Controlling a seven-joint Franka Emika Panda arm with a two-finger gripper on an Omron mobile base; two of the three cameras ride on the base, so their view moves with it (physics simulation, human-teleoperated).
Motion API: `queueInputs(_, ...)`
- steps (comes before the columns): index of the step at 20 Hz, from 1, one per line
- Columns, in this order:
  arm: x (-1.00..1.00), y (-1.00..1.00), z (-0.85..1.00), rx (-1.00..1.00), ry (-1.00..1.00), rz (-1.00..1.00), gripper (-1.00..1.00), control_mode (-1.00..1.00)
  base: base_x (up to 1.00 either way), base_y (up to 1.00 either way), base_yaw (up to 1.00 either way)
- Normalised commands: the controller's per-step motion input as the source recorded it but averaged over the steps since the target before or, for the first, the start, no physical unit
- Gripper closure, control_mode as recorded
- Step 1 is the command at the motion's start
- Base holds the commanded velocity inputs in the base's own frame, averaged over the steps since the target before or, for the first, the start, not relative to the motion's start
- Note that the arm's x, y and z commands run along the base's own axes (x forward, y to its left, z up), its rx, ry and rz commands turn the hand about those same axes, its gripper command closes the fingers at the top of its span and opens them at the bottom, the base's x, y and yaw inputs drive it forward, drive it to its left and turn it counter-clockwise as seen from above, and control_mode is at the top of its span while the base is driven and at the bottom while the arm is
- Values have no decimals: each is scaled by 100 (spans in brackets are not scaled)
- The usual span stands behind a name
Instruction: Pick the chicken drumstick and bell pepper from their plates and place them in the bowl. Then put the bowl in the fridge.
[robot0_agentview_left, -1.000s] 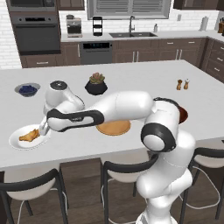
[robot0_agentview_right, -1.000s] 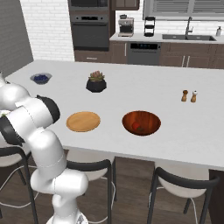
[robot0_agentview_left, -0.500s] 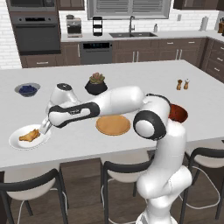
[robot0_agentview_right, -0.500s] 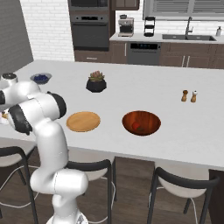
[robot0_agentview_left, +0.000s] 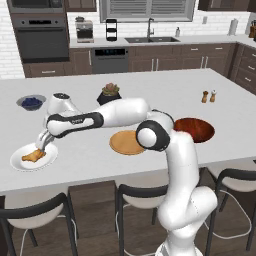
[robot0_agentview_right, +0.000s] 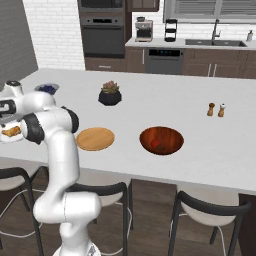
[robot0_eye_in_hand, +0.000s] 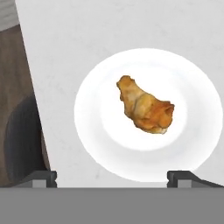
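The chicken drumstick (robot0_eye_in_hand: 144, 106) lies golden and lumpy on the white plate (robot0_eye_in_hand: 87, 131), near the island's front left corner (robot0_agentview_left: 32, 156). My gripper (robot0_eye_in_hand: 111, 179) hangs open just above the plate's edge, its fingertips (robot0_eye_in_hand: 41, 177) wide apart and holding nothing. In the left base view the gripper (robot0_agentview_left: 44, 142) sits right beside the drumstick. The tan wooden plate (robot0_agentview_left: 127, 142) is bare. The reddish-brown bowl (robot0_agentview_right: 161, 140) holds the red bell pepper (robot0_agentview_right: 156, 145). The fridge is out of view.
A small grey-blue bowl of berries (robot0_agentview_left: 31, 102) and a black plant pot (robot0_agentview_left: 111, 93) stand behind the plates. Salt and pepper shakers (robot0_agentview_left: 209, 96) stand at the far right. The counter's front edge runs close by the white plate, with dark stools (robot0_eye_in_hand: 22, 140) below.
The arm has stretched further left and the elbow has swung up. The gripper has shifted slightly toward the white plate and stays open. The drumstick has not moved.
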Motion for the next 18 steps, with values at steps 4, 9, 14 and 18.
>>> queueInputs(4,20,15,-24,-21,0,0,-100,-100,0,0,0)
queueInputs(9,25,2,-27,-14,0,2,-100,-100,0,0,0)
queueInputs(14,34,1,-22,-3,-1,6,-100,-100,0,0,0)
queueInputs(18,22,1,-33,0,-6,8,-100,-100,0,0,0)
